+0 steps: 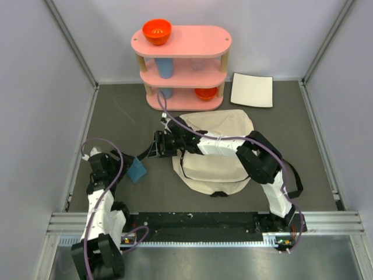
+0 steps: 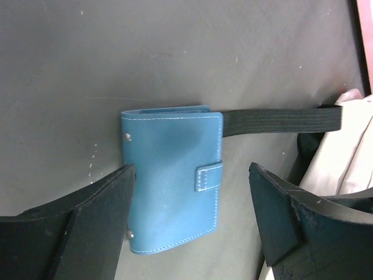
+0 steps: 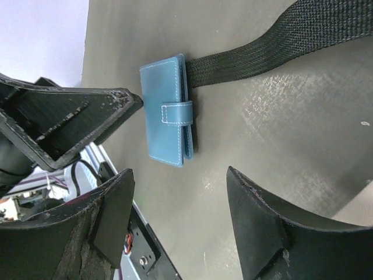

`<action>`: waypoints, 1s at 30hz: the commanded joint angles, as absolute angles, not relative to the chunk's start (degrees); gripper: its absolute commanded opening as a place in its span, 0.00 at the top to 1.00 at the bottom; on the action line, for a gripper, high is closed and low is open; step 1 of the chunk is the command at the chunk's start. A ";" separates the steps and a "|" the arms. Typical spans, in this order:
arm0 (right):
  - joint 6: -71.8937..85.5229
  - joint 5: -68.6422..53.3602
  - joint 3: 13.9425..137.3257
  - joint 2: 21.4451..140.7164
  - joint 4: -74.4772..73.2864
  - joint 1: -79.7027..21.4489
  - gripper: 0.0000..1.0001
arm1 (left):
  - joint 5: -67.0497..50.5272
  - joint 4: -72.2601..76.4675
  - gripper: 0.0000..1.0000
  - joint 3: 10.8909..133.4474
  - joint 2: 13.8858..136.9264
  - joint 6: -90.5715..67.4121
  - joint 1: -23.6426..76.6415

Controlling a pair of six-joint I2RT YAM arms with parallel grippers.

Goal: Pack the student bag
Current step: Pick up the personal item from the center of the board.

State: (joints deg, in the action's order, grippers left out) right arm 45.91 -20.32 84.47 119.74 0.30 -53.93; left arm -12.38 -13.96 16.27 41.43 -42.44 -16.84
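The left gripper (image 2: 192,172) hung low over the dark table (image 2: 70,58) with its jaws spread wide, straddling a blue wallet (image 2: 169,146). The wallet lay flat between the fingers, snap tab facing up. One finger (image 2: 99,204) sat right at the wallet's edge, though actual contact could not be made out from the wrist view. The other finger (image 2: 291,216) stood clear of it, so nothing was pinched. A black strap (image 2: 280,121) ran out from behind the wallet's far corner, ahead of that clear finger, toward the student bag (image 1: 210,166).

The right gripper (image 3: 178,175) was also spread, with only bare table between its fingers. The wallet lay just ahead of its fingertips, and the strap trailed away from the wallet up and across in front of it. The left gripper's dark finger showed close beside the wallet from this side.

From above, the cream bag slumped on the table behind the right gripper, under that arm's forearm and well off to the side of the left gripper. Far beyond both grippers stood a pink shelf (image 1: 180,42) with an orange bowl (image 1: 157,31) on top and a white sheet (image 1: 252,90) lying flat beside it.
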 commanded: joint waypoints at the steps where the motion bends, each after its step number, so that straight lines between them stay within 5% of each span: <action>1: 48.69 -23.28 87.36 122.86 5.01 -54.67 0.37 | -15.90 -4.49 0.18 14.15 45.60 -44.99 -17.05; 5: 49.92 -24.61 87.72 124.45 5.71 -54.84 0.37 | -17.49 -2.37 0.32 15.38 51.41 -44.74 -17.14; 30: 52.91 -25.66 89.92 131.66 9.14 -56.60 0.38 | -22.85 -0.79 0.32 11.96 50.80 -43.24 -17.23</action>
State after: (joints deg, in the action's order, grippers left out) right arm 52.80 -25.82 88.64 130.87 7.73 -55.51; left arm -21.30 -3.36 13.50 50.41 -43.94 -16.88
